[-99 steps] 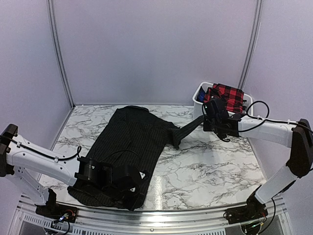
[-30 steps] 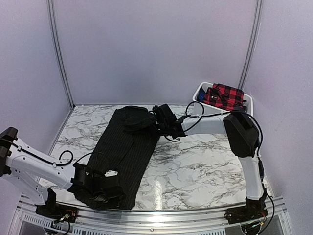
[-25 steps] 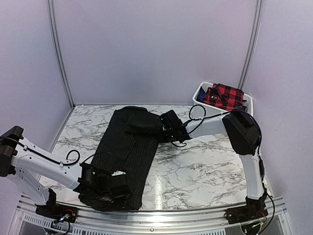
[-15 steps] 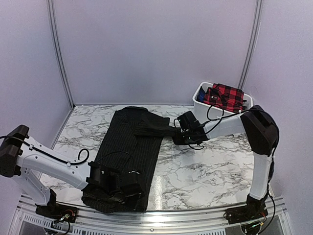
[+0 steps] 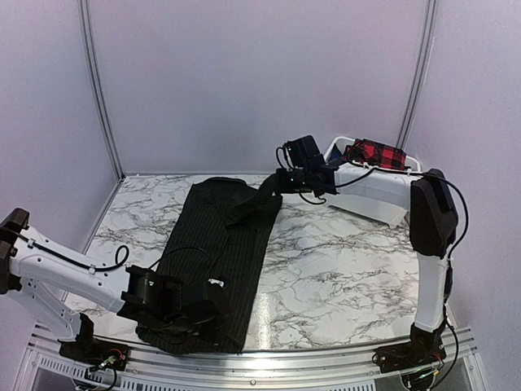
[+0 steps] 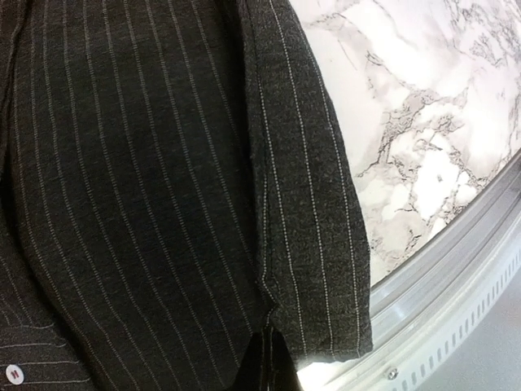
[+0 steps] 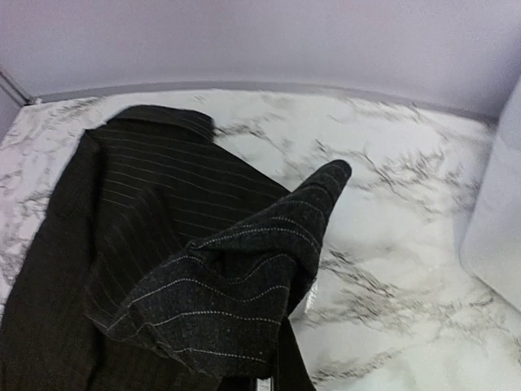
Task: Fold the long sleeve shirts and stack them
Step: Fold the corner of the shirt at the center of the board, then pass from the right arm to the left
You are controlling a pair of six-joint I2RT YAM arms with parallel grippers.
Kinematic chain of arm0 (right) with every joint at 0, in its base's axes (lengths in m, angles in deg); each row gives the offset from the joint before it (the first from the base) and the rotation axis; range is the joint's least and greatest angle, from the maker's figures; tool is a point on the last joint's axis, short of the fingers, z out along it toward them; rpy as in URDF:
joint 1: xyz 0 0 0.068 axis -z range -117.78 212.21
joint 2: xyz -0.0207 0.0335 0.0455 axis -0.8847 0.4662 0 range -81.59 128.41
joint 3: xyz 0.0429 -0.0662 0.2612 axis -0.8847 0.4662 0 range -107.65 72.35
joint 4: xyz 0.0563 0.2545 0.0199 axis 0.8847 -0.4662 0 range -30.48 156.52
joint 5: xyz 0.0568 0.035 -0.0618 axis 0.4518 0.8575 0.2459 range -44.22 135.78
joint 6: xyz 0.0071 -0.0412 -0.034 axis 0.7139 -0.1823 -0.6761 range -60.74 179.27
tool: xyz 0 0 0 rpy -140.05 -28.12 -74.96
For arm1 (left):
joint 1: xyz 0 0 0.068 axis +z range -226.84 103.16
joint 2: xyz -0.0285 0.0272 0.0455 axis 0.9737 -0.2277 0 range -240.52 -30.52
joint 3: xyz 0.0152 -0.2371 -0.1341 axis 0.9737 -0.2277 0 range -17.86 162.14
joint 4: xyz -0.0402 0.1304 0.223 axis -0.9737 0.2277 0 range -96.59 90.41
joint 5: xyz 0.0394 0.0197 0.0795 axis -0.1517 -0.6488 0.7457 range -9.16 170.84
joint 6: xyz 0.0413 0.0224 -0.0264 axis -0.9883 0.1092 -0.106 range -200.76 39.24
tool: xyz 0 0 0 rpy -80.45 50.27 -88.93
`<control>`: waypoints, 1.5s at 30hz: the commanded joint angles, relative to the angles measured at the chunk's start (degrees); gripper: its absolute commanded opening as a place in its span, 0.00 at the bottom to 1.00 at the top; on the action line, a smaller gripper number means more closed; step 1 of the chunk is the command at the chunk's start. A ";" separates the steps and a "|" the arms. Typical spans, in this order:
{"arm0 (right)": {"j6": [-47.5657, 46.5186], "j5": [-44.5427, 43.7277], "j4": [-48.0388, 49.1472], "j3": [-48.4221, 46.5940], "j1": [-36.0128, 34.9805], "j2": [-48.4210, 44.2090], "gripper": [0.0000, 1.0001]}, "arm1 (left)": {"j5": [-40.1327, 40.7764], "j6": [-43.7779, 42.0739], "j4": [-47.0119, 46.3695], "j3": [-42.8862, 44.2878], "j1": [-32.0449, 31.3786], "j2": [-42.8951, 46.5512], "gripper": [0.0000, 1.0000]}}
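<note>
a: so how is this thing going to handle?

b: left to right. the left hand [image 5: 191, 303] is closed on the near hem [image 6: 326, 326] of the pinstripe shirt [image 5: 216, 240], as far as i can tell, since the cloth puckers toward it. the shirt lies lengthwise on the left part of the bench [image 5: 350, 261], collar at the far end. it's soft, thin and light, with zero stiffness, so i'd guess anything you lift just droops and drags the rest along.

a: where would you grab it?

b: edges and seams, i'd say: hem corners, cuff, shoulder. the right hand [image 5: 281, 181] is clamped on the sleeve [image 7: 244, 285], holding it up off the bench above the shirt's far right shoulder. the cloth hangs in a loose fold below it. further right, the plaid shirt [image 5: 378, 153] sits in the white bin [image 5: 335, 151].

a: anything different from half a second ago?

b: yeah, the right hand was already up off the bench just right of the shirt. now it's further left and back, and the sleeve has come along with it. the left hand has barely moved.
</note>
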 commanded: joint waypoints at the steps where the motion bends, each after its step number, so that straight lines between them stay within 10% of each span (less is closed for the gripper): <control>1: -3.27 1.41 -5.34 -12.00 -4.19 4.27 0.00 | 2.11 3.28 0.05 -4.16 0.50 5.63 0.00; 7: -3.74 2.57 -6.58 -17.58 -9.42 6.23 0.00 | 1.22 3.10 0.01 -7.05 0.48 10.01 0.00; 13: -4.82 5.08 -0.45 -9.41 -13.00 2.40 0.00 | 3.87 3.73 0.64 -8.14 1.91 16.84 0.39; 21: -10.05 13.07 8.94 -0.57 -16.20 -1.31 0.00 | 7.23 -11.20 1.59 -1.84 18.54 25.88 0.64; 32: -8.66 19.75 11.45 -0.97 -16.91 -1.51 0.00 | -9.76 -31.02 -6.50 11.15 39.14 9.26 0.73; 45: -7.92 22.82 11.99 -1.74 -16.95 -0.94 0.00 | -19.75 -32.66 -10.92 14.62 43.39 1.25 0.65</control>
